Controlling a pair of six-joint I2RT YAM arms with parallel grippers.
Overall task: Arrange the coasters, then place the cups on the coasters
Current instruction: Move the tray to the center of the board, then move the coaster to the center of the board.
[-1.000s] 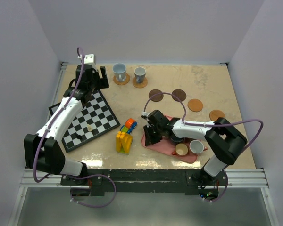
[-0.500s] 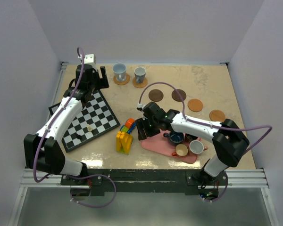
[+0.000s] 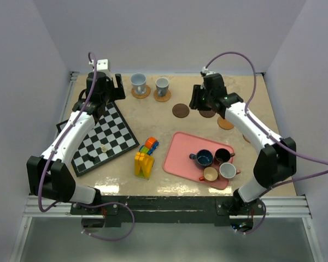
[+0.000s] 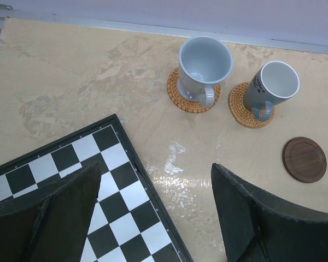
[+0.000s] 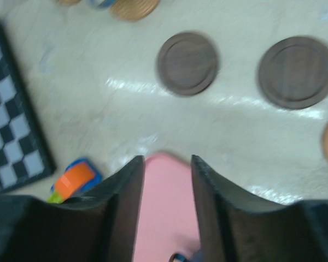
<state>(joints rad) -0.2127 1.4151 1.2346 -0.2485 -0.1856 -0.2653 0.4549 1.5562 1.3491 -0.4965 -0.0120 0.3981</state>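
- Left gripper (image 3: 106,86) has jaws spread wide and empty, unmoved, well beyond and left of the pink tray (image 3: 177,155).
- Two pale cups (image 4: 203,64) sit on tan coasters (image 4: 174,97), beyond the tray's left end.
- Two dark coasters (image 5: 187,63) lie bare, just beyond the tray.
- Right gripper (image 5: 165,164) has left the tray and swung above those dark coasters, jaws now parted and empty.
- Four cups (image 3: 203,158) remain on the tray, so coaster arranging likely comes next.
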